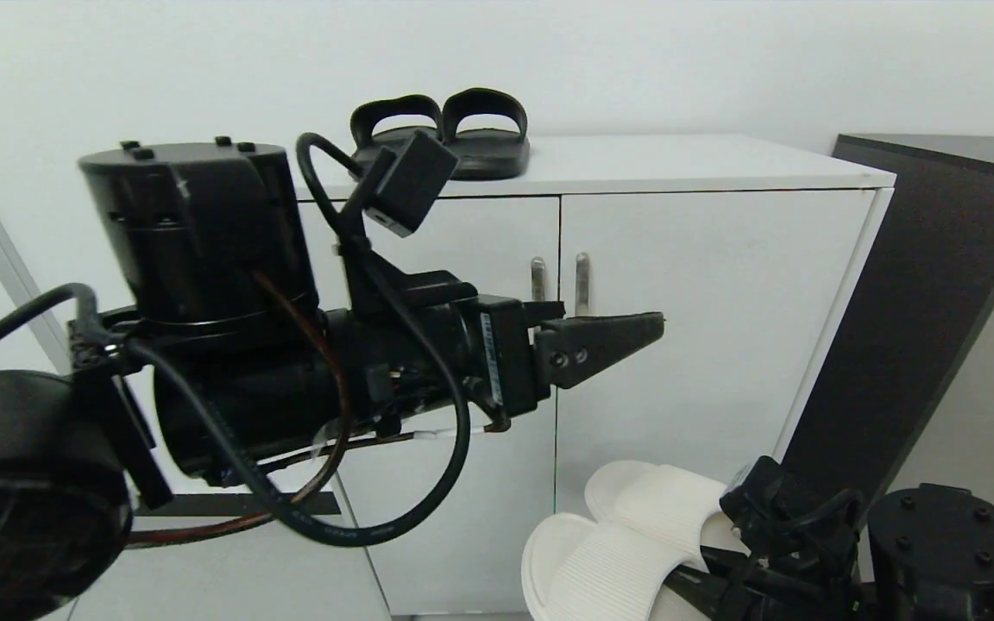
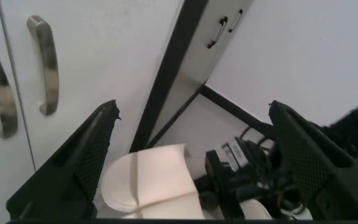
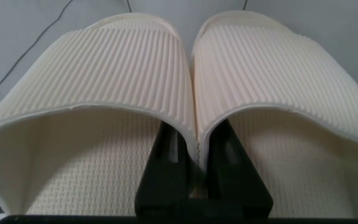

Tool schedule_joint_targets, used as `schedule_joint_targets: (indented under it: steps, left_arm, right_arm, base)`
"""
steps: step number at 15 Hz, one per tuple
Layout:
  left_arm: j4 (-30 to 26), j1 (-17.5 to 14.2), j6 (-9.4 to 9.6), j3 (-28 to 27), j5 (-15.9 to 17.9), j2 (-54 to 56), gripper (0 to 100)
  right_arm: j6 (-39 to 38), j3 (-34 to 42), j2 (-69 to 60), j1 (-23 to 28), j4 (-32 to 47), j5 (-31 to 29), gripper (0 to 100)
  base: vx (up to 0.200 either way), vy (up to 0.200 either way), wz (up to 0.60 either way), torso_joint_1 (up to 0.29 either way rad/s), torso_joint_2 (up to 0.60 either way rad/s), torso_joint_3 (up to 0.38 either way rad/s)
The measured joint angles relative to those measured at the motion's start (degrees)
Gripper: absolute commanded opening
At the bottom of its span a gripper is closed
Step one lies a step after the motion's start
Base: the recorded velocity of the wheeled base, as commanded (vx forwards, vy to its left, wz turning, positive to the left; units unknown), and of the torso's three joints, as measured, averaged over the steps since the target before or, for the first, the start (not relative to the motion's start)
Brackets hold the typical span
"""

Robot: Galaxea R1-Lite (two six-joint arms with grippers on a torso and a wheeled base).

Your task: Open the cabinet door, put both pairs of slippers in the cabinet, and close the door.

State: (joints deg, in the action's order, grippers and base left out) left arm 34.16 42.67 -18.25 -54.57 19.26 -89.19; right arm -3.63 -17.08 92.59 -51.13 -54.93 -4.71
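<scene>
Left gripper (image 1: 652,326) spread, by handles (image 1: 581,280) of closed cabinet (image 1: 704,328). Right gripper (image 3: 196,149) clamps white slippers (image 1: 626,535). Black slippers (image 1: 445,134) on cabinet top.

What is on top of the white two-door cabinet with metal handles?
A pair of black slide slippers sits side by side on top of the white cabinet. The left arm's black camera block covers the front of one slipper.
</scene>
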Motion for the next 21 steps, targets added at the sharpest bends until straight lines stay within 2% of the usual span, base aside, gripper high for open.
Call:
schedule_joint_targets:
  steps: [5,7,14,21]
  left_arm:
    - [-0.13,-1.88,-0.35,-7.06,0.37,-7.45,100]
    - [-0.17,-2.82,-0.35,-8.17,0.02,-9.11,100]
    - [-0.35,-3.91,-0.38,-12.28,-5.72,-14.01,100]
    - [-0.3,-4.83,-0.38,-16.41,-5.63,-18.66,100]
  right_arm:
    - [0.11,0.05,-0.02,0.0,0.0,-0.11,0]
    - [0.11,0.02,-0.02,0.0,0.0,-0.13,0]
    - [0.18,0.02,0.05,0.0,0.02,-0.13,0]
    - [0.29,0.05,0.05,0.0,0.06,-0.13,0]
  base:
    - [0.0,0.0,0.0,0.0,0.0,0.0]
    - [0.0,0.0,0.0,0.0,0.0,0.0]
    - [0.0,0.0,0.0,0.0,0.0,0.0]
    - [0.0,0.0,0.0,0.0,0.0,0.0]
